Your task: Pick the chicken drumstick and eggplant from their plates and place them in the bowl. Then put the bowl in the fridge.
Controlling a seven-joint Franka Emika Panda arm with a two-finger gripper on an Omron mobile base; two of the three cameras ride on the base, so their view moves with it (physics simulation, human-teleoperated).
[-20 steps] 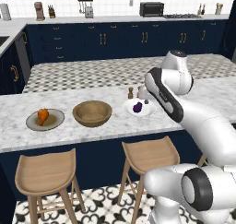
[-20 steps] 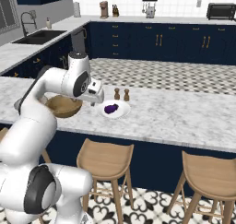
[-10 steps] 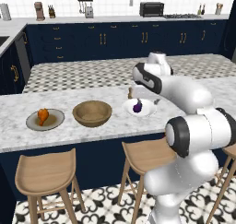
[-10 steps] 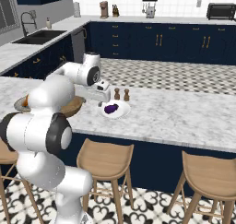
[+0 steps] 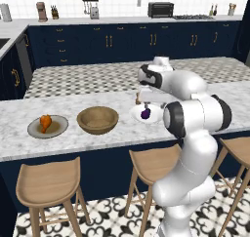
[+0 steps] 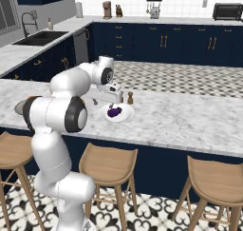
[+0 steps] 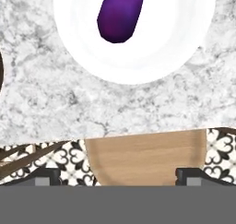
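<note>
While the eggplant (image 7: 120,13) is lying on the white plate (image 7: 179,38) at the hand view's top, the gripper (image 7: 118,174), fingers spread and empty, is hovering short, needing to advance before descending.

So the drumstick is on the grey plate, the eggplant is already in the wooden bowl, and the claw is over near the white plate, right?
Not quite. The eggplant lies on the white plate, not in the wooden bowl, as the left base view shows. The drumstick is on the grey plate, and the claw is near the white plate.
</note>
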